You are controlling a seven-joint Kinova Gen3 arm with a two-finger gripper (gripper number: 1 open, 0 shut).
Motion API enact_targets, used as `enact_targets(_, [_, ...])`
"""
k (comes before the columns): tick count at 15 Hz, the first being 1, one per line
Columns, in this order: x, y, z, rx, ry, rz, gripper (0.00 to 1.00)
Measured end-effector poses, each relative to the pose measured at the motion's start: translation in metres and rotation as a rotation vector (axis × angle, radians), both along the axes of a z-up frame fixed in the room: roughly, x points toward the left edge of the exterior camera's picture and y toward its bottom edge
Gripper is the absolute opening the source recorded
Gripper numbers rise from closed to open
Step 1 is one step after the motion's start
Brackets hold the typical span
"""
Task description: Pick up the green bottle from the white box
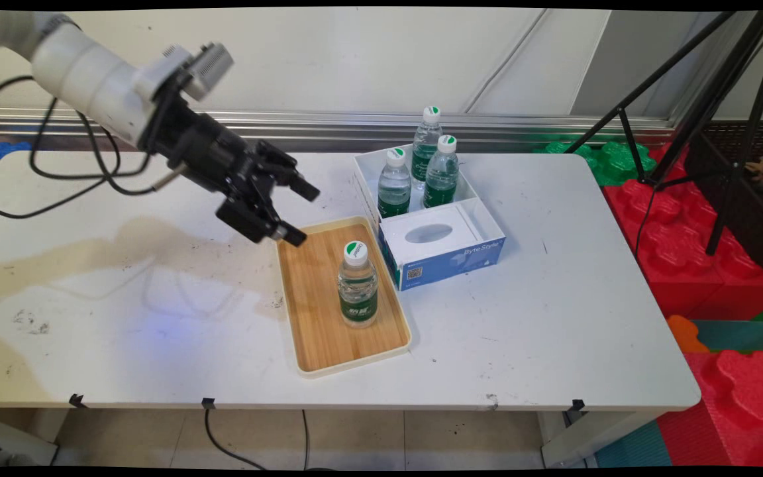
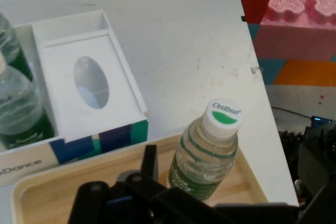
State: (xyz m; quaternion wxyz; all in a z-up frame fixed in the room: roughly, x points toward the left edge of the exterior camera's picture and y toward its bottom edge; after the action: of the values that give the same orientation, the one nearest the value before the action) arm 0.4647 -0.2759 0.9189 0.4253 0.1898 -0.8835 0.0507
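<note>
Centrally, we list one water bottle, upright on the wooden tray at frame centre, its long axis vertical. Up-left of it hangs our gripper, fingers apart, empty, over the tray's far corner. Right: box holding three bottles.

Bright even light; soft arm shadow on table; hand view slightly soft.

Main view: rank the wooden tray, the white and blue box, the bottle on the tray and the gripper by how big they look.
1. White and blue box and wooden tray: much alike, so unranked.
2. Gripper, open; it hangs nearer the camera, so unsure.
3. Bottle on the tray, smallest.
</note>
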Motion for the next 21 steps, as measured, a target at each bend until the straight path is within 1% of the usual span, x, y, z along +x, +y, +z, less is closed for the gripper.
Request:
enact_targets(2, [0.013,0.003,0.018,-0.002,0.005,0.024,1.00])
enact_targets(7, [0.030,0.008,0.039,0.003,0.003,0.047,1.00])
enact_targets(15, [0.050,0.010,0.060,0.012,0.002,0.082,1.00])
enact_targets(21, [0.058,0.002,0.069,-0.001,0.003,0.114,1.00])
